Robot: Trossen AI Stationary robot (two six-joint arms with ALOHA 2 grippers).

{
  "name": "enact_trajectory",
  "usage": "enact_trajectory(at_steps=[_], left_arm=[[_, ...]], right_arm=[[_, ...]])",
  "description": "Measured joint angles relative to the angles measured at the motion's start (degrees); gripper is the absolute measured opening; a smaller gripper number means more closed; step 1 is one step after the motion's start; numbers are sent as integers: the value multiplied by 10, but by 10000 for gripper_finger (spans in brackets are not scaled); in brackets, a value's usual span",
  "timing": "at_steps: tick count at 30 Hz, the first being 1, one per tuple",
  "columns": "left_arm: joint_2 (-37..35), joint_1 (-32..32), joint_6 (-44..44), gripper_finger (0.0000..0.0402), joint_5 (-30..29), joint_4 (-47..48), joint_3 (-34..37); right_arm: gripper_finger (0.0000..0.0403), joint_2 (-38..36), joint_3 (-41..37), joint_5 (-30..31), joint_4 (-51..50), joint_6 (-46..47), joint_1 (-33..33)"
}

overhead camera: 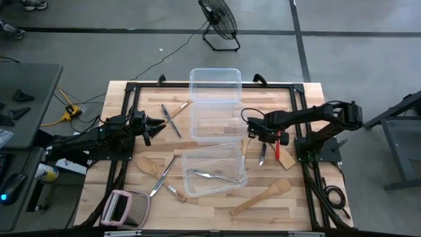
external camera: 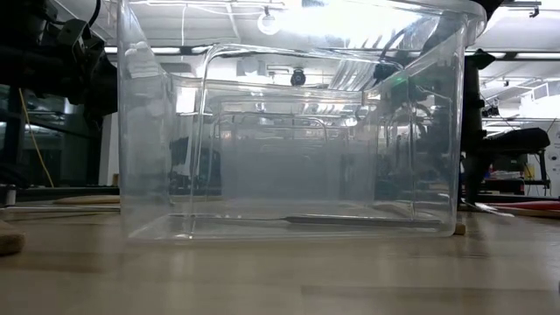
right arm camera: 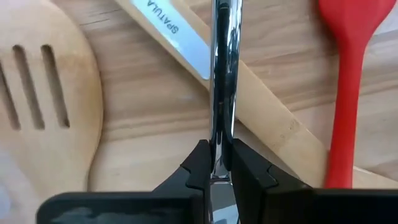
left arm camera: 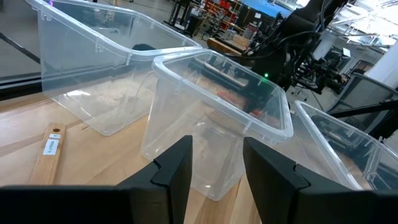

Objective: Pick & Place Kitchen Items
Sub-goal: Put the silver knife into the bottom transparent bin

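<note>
My right gripper (overhead camera: 262, 139) points down at the table's right part and is shut on a slim silver utensil (right arm camera: 220, 68). That utensil crosses over a labelled wooden spatula's handle (right arm camera: 249, 99). A slotted wooden spatula (right arm camera: 43, 93) lies on one side of it and the red utensil (right arm camera: 348, 81) on the other. My left gripper (left arm camera: 217, 180) waits open and level at the table's left (overhead camera: 154, 126), facing the clear tubs. More wooden and metal utensils lie flat on the table: (overhead camera: 148, 164), (overhead camera: 172, 120), (overhead camera: 263, 196). My right gripper pinches the silver utensil's narrow shaft (right arm camera: 219, 134) between its two fingers (right arm camera: 200, 165). The fingers come from above, pointing down, one on each side of the shaft. The utensil runs out ahead of the fingers over the wooden spatula's handle. I cannot tell whether it is lifted.
Three clear tubs stand in a row down the table's middle: far (overhead camera: 215, 84), middle (overhead camera: 217, 122) and near (overhead camera: 214, 170). The near tub holds metal cutlery (overhead camera: 214, 175). A pink-and-grey tool (overhead camera: 125, 209) lies at the near left corner. A black frame (overhead camera: 131, 89) edges the table.
</note>
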State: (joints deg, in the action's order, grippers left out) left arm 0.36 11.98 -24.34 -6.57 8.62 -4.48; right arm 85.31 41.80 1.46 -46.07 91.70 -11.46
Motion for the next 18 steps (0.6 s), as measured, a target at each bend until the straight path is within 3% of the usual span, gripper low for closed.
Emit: enact_trajectory(at_steps=[18], left_arm=[[0,0,0,143,0,0,0]], right_arm=[[34,-97,2,23,-51,-5,0]])
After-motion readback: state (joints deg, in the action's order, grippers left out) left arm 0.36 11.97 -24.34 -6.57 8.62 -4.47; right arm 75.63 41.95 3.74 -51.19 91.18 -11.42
